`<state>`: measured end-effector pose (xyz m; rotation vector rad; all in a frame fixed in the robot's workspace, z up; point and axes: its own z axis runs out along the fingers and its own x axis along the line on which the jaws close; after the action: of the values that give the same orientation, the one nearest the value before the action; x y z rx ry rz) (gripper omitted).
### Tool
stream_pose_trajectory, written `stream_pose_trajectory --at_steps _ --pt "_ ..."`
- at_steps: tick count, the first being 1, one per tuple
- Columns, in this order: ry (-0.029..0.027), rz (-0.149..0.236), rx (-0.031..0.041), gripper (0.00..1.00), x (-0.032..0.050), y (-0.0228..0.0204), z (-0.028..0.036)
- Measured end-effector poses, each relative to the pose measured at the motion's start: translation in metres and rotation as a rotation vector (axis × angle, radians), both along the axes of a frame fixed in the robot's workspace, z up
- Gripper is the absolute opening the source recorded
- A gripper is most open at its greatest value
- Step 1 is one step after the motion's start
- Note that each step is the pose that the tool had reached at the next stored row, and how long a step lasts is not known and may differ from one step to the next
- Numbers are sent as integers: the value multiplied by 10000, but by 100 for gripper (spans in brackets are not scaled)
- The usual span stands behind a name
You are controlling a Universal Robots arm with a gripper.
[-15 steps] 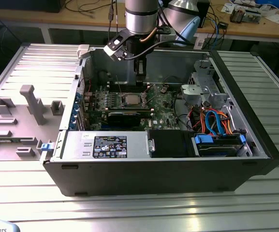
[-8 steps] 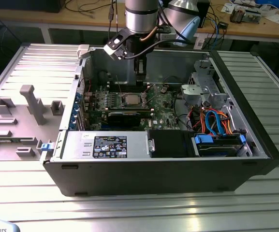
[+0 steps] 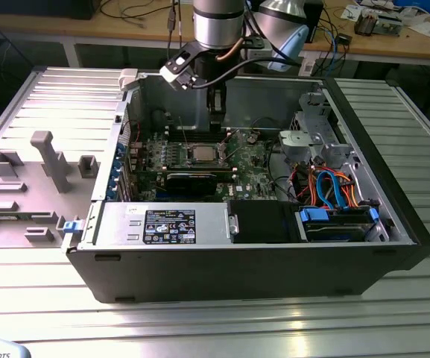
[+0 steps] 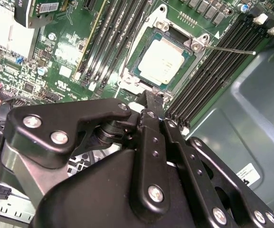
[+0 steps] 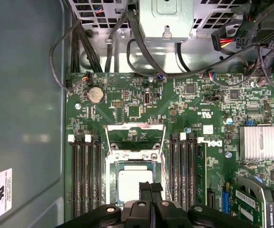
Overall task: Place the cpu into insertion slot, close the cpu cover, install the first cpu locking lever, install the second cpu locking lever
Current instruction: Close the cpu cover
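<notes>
Jaws of the black gripper (image 5: 151,186) are closed together, empty, above the silver-topped square cpu (image 5: 133,183) seated in the silver-rimmed insertion slot (image 5: 109,180). Step in hand, likely: closing the raised thin silvery cpu cover (image 5: 136,127), which needs contact on its frame.

The cpu (image 4: 161,61) has a smooth, satin silver-grey metal top; the circuit board (image 4: 65,52) is glossy green, the gripper (image 4: 150,97) matt black (bright metal screws). In the exterior view, at nine o'clock from the case (image 3: 200,276), lies a matt grey plastic fixture (image 3: 51,160) on the ribbed metal table (image 3: 274,328).
</notes>
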<state>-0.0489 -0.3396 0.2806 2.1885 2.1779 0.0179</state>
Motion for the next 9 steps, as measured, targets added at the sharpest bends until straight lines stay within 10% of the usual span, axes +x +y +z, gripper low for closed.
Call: stream_pose_trajectory --at_steps 9 --pt "-1 0 1 11 58 0 -1"
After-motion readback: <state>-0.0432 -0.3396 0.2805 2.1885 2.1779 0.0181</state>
